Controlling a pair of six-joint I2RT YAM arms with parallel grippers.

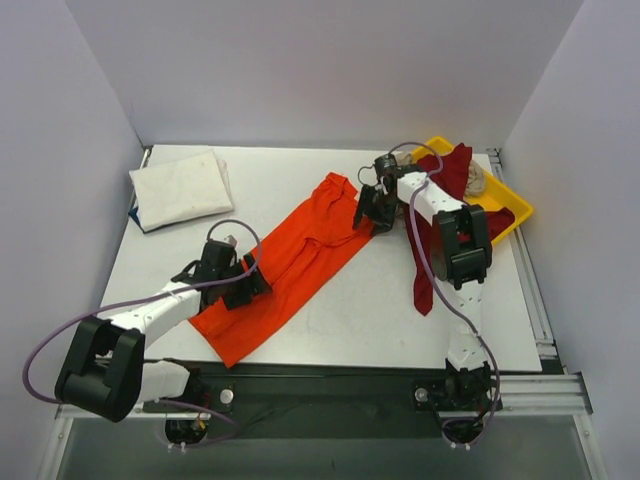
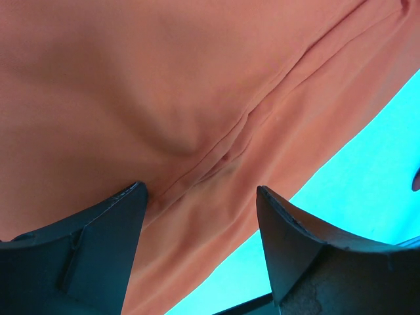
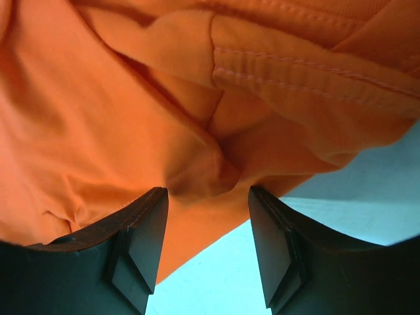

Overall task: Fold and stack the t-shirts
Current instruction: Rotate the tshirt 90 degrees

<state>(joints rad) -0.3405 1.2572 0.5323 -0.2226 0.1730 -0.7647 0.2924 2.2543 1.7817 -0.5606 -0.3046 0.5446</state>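
- Left fingers point(image 2: 98, 249) stand wide apart over the orange t-shirt point(image 1: 300, 262) on the table point(image 1: 400, 300).
- Right fingers point(image 3: 141, 243) stand apart, straddling a bunched fold near its other end.

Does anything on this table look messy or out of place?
Yes. The dark red shirt spills out of the yellow tray, one strip trailing across the table. The orange shirt lies diagonally, rumpled.
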